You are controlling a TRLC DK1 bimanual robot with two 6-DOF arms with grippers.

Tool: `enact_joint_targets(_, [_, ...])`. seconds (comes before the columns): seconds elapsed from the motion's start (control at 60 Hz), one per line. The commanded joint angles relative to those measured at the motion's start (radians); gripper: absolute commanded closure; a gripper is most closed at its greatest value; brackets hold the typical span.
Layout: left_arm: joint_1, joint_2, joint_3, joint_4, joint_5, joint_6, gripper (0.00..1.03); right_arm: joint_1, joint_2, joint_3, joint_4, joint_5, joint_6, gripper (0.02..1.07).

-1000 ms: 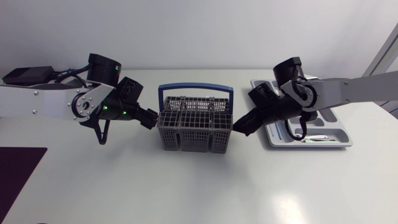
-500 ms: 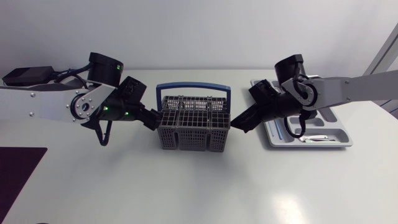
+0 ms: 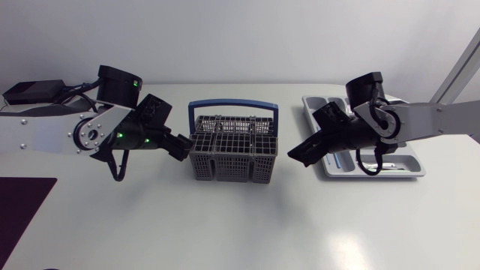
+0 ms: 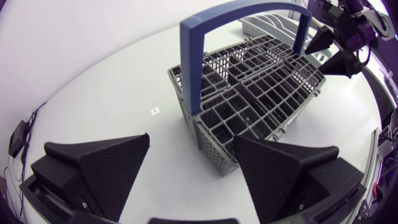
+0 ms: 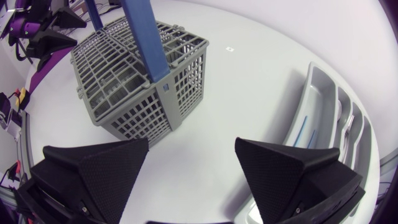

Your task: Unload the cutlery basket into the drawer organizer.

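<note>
Surface (image 3: 240,225), near to far.

Right hand (image 3: 298,155): fingers spread wide, nothing between them. It sits just right of the cutlery basket (image 3: 234,150), with a clear gap. A second ago its tips were up against the basket's right end, and since then the arm has pulled back right toward the drawer organizer (image 3: 315,103).

Left hand (image 3: 184,148): also wide open and empty, at the basket's left end. The basket's near corner lies ahead of and between its fingers. Contact can't be confirmed from either view. The arm shifted a little left and nearer over the last second, but the hand remains at that end.

Basket: upright mid-surface, blue handle (image 3: 236,105) standing up, in about the same spot as before. From the left wrist view the compartments look empty. The right wrist view shows grey mesh only, and small pieces could be hidden.

Organizer: right of the basket, running to the far right and well apart from it. It already holds cutlery: a fork (image 5: 352,127) in one slot and a blue-handled piece (image 5: 303,129) in another.

Judgement: the right arm letting go of the basket side, plus empty-looking compartments, suggests unloading is at or near its end. A check for leftovers in the basket is worth doing before calling it finished.
</note>
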Motion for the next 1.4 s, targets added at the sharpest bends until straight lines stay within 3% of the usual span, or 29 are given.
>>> enact_joint_targets(0.0, [0.011, -0.056, -0.032, -0.016, 0.008, -0.009, 0.05, -0.011, -0.057, -0.042, 0.009, 0.010, -0.019, 0.07])
enact_joint_targets(0.7, [0.201, -0.560, -0.192, -0.055, 0.001, -0.005, 0.05, -0.183, -0.491, -0.186, 0.020, 0.044, -0.029, 0.07])
enact_joint_targets(0.967, [0.221, -0.738, -0.256, -0.051, -0.062, -0.008, 0.05, -0.213, -0.682, -0.306, 0.098, 0.093, -0.019, 0.07])
enact_joint_targets(1.233, [0.249, -0.936, -0.363, 0.018, -0.065, -0.003, 0.05, -0.203, -0.898, -0.456, 0.188, 0.191, -0.027, 0.07])
enact_joint_targets(1.383, [0.258, -1.017, -0.408, 0.041, -0.065, -0.003, 0.05, -0.210, -0.970, -0.496, 0.198, 0.199, -0.030, 0.07])
